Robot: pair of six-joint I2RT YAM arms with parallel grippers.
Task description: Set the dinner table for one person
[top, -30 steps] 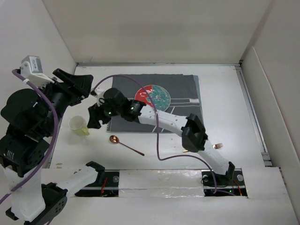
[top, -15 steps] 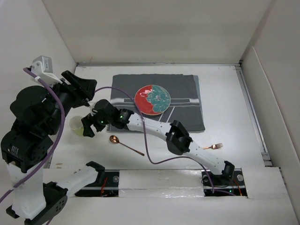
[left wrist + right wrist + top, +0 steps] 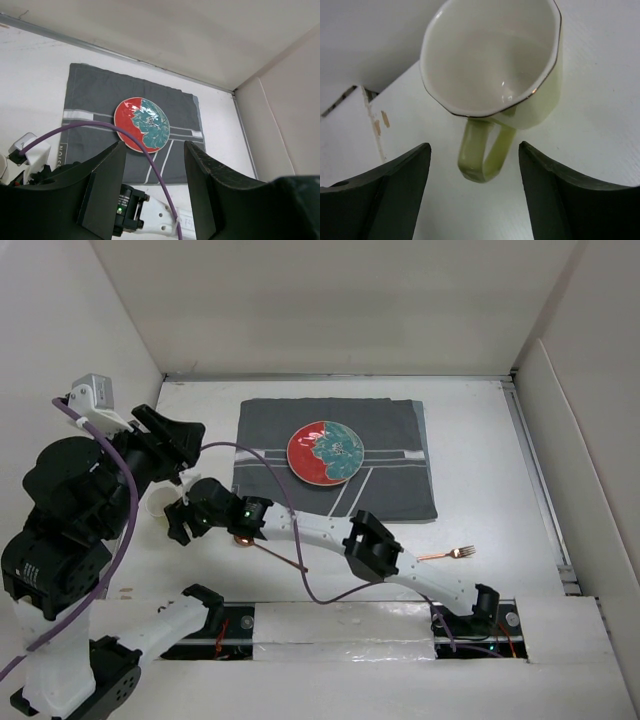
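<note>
Nearest me, my right arm (image 3: 372,546) runs low from its base, slanting left across the dinner table (image 3: 480,440), the broad white surface that spans from side panel to side panel under everything here. A copper fork (image 3: 455,553) lies on that surface just beside the arm, on the right. Left of centre is a copper spoon (image 3: 247,537), its handle angled back toward me; its bowl is right against the arm, and I cannot tell whether they touch. Further left, the right pincer (image 3: 473,150) sits low at the pale green cup (image 3: 490,55). On the wrist view its fingers are spread, and the cup's handle points into the gap with space on both sides, so nothing is pinched. The cup stands upright on the surface near the left edge, white inside. From overhead it is partly hidden behind the right pincer. My left arm's pincer (image 3: 154,150) hangs well above the surface, fingers apart, gripping nothing. Farther out, the dark grey striped placemat (image 3: 400,430) lies flat on the surface, and the red and teal plate (image 3: 326,452) rests near its middle.
</note>
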